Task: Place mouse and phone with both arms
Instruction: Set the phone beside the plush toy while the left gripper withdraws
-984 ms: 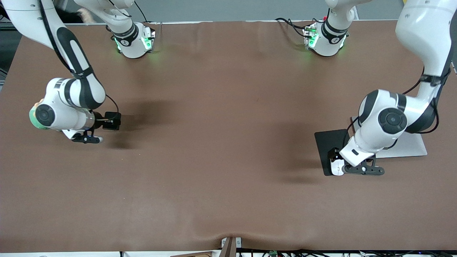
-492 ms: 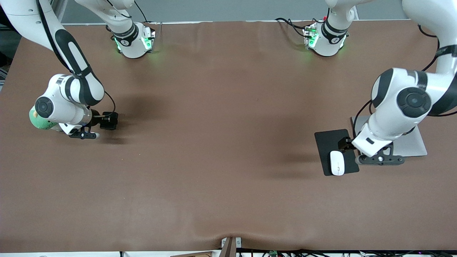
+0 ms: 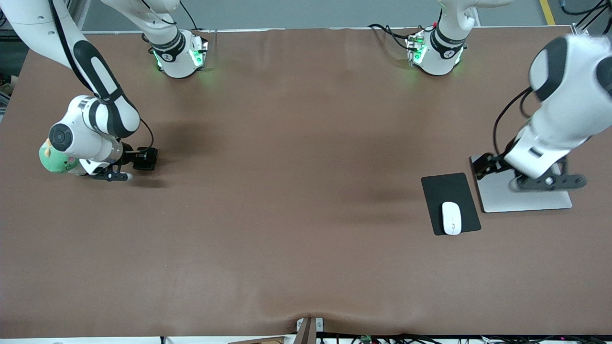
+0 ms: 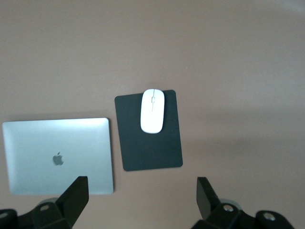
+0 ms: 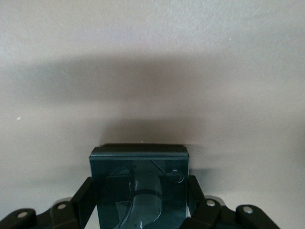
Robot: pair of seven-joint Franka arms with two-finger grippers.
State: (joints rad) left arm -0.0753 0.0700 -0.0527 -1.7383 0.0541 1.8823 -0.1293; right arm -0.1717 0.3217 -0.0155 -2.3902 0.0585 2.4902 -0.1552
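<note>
The white mouse (image 3: 451,218) lies on the black mouse pad (image 3: 444,191), at the edge nearer to the front camera; it also shows in the left wrist view (image 4: 152,110). My left gripper (image 3: 547,181) is open and empty, up over the silver laptop (image 3: 526,200), apart from the mouse; its fingers spread wide in the left wrist view (image 4: 141,200). My right gripper (image 3: 113,176) is low over the table at the right arm's end. It is shut on the glossy black phone (image 5: 138,181), held between its fingers (image 5: 86,191). The phone shows in the front view.
A green plush toy (image 3: 57,161) sits beside the right wrist near the table's edge. The closed laptop lies beside the mouse pad (image 4: 148,143), toward the left arm's end, and shows in the left wrist view (image 4: 58,155). Brown cloth covers the table (image 3: 296,191).
My left gripper has risen away over the laptop. My right gripper has sunk slightly with the phone.
</note>
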